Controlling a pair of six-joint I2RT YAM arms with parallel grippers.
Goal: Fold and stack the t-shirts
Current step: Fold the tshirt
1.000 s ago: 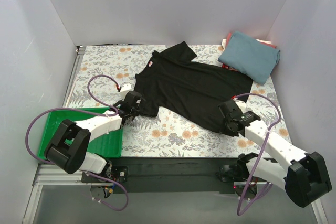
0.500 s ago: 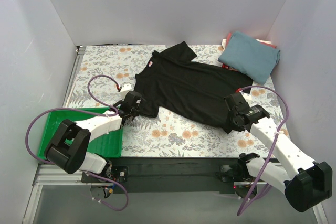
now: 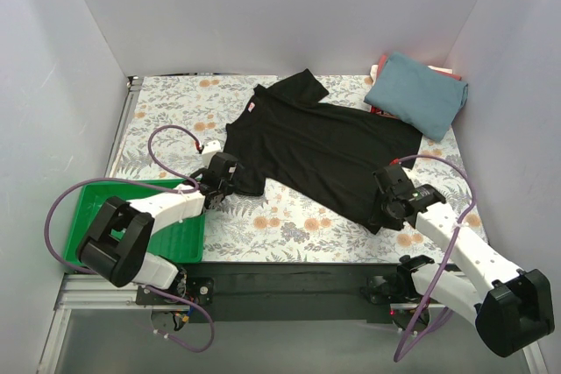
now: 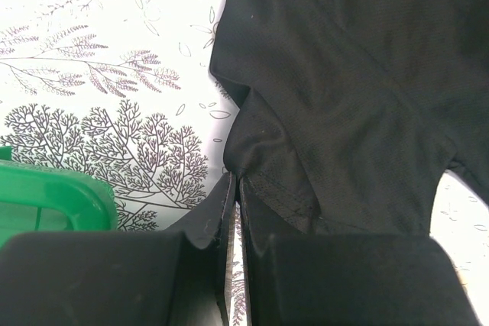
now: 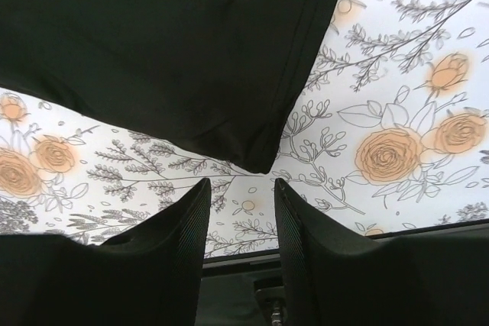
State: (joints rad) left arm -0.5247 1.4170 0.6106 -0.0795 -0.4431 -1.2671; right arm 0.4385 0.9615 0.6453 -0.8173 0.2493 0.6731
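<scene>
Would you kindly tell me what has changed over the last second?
The right tool shifted away and rightward, then came back nearer; it is open, short of a hem corner of the black t-shirt. The left tool stayed shut on its sleeve; the teal t-shirt stayed put.

Top view, 1 o'clock: teal shirt (image 3: 416, 94) is covering red shirts (image 3: 378, 66), only edges showing. Left wrist: green tray (image 4: 46, 198) is running off at 8 o'clock; black shirt (image 4: 344, 74) is running past 12 and 3 o'clock edges.
</scene>
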